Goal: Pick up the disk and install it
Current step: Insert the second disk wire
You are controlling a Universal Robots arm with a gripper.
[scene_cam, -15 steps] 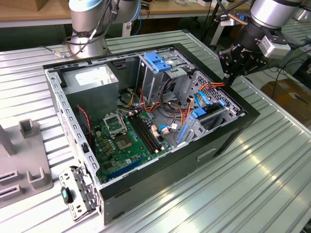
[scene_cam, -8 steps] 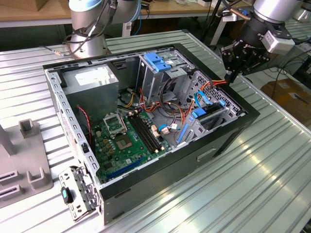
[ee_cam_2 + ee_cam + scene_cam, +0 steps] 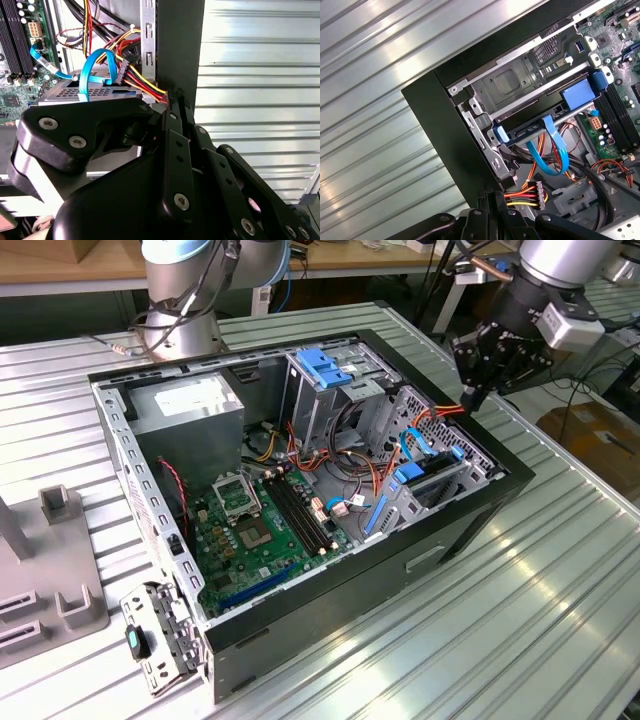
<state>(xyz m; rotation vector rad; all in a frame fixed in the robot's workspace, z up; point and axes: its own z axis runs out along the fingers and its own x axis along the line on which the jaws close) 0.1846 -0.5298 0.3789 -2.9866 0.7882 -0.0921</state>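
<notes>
The disk [image 3: 432, 478], silver-grey with blue rails, sits in the drive cage at the front corner of the open computer case, on the exterior view's right. A blue data cable loops up from it. Its grey top [image 3: 65, 91] shows in the second wrist view, and its dark edge between blue rail ends [image 3: 532, 129] in the first wrist view. My black gripper [image 3: 472, 398] hovers just outside the case wall, above and beyond that corner. Its fingers [image 3: 175, 100] are nearly shut, gripping the red-yellow power wires.
A grey power-supply box [image 3: 190, 400] fills the case's far corner. A blue ridged latch [image 3: 325, 365] tops the upper drive cage. The green motherboard [image 3: 250, 530] lies low in the case. Grey fixtures [image 3: 55, 570] stand at the exterior view's left. The ribbed metal table [image 3: 520, 620] surrounds the case.
</notes>
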